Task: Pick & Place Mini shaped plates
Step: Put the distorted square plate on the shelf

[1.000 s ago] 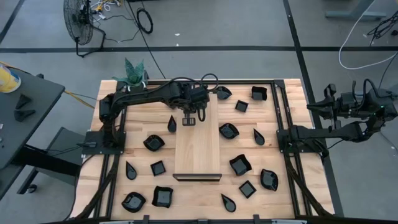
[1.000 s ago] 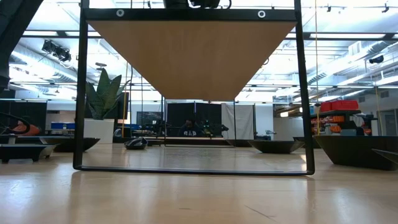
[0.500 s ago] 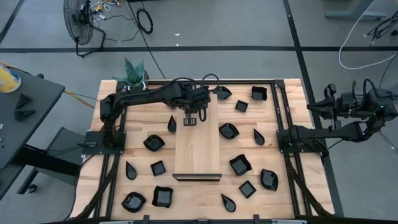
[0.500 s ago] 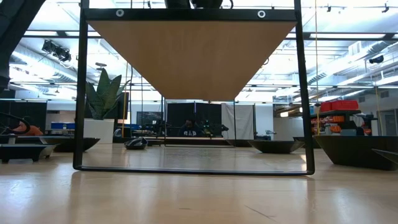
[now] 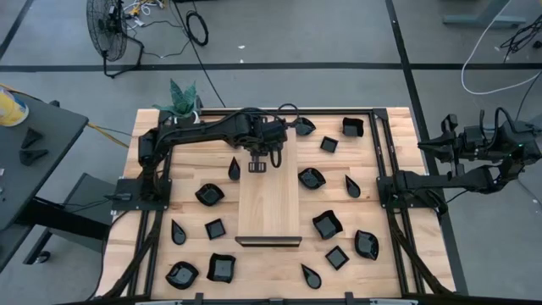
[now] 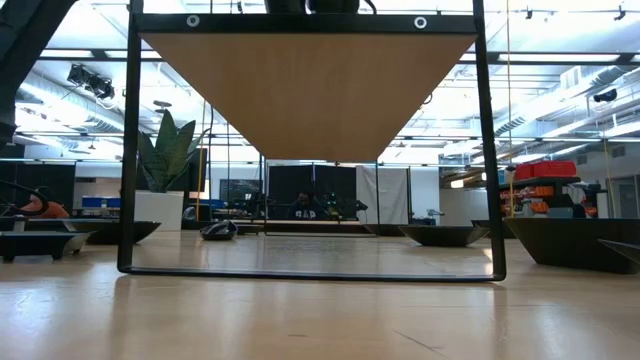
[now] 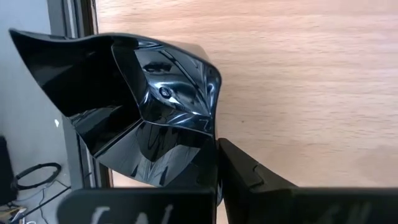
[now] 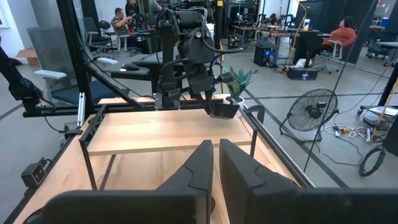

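From above, you can see your left gripper over the far end of the long wooden board. It pinches a small black plate and holds it up over the board. The other mini shaped plates lie all around the board on the table. A little plant stands at the far left corner. Your right arm waits off the right side of the table, with its gripper past the edge.

From table height, you look under the raised board on its black frame. Low black plates sit far off on both sides.

In the left wrist view, the fingers press on the shiny black plate, above the pale wood.

In the right wrist view, the right fingers sit almost together with nothing between them. Far off, the left arm holds its plate over the board. People sit in the room behind.
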{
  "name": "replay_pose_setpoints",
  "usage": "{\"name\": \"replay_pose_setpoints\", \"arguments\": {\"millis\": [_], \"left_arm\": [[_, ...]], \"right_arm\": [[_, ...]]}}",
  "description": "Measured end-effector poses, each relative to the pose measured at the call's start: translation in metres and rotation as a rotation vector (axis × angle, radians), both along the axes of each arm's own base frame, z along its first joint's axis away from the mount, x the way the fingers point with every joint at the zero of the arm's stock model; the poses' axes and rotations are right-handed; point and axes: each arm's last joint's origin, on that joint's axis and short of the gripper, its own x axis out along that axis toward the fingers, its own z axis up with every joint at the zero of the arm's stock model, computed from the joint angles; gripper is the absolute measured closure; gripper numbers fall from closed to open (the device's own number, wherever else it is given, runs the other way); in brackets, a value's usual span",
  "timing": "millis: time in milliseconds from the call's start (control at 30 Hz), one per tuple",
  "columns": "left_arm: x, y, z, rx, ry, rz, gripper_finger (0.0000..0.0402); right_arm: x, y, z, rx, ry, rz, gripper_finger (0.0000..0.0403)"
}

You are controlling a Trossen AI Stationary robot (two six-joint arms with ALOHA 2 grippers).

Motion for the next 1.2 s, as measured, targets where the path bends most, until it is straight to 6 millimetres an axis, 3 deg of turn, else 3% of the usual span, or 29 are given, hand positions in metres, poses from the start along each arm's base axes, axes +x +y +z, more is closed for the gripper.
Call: {"name": "replay_pose_setpoints", "arguments": {"millis": [933, 1200], "left_arm": [[0.0011, -0.0019, -0.0038, -0.001, 0.023, -0.007, 0.0393], [0.0005, -0.0006, -0.0035, 0.036, 0.029, 0.017, 0.0352]], "right_arm": [[0.0, 0.0, 0.0, 0.0, 0.0, 0.0, 0.0369], [0.0, 0.0, 0.0, 0.0, 0.0, -0.001, 0.0369]]}}
